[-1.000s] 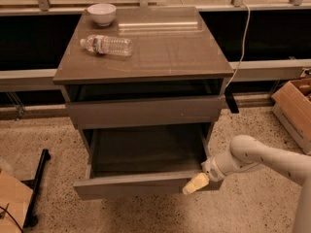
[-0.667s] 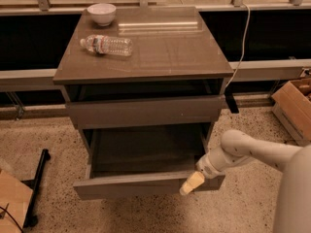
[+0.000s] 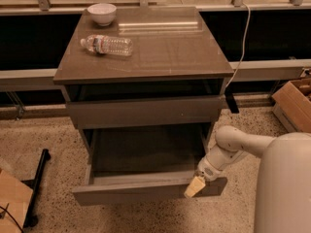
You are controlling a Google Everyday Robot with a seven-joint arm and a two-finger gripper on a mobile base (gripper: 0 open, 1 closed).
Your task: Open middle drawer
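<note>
A speckled stone floor (image 3: 146,220) and a dark wall panel are seen behind a glossy grey-brown cabinet (image 3: 73,111). On its surface (image 3: 170,52) a white bowl (image 3: 101,13) is set at 11 o'clock and a plastic water bottle (image 3: 107,45) is laid on its side toward 10 o'clock, both well back from the front edge, so neither is likely to be disturbed by drawer work. A cardboard box (image 3: 294,101) is seen at 3 o'clock on the floor.

The middle drawer (image 3: 131,193) is found below the topmost drawer front (image 3: 146,111) and is drawn well out, its grey boxy inside exposed. The gripper (image 3: 194,187) is placed at the top edge of this drawer's front, toward its 3 o'clock end, with the white arm (image 3: 238,144) reaching in from 4 o'clock. As the front is handleless, the upper lip is probably used as the only hold for pulling. Whether the gripper is wide or narrow cannot be told. The task is judged nearly or fully done. An off-centre pull could be expected to skew the drawer on its runners.
</note>
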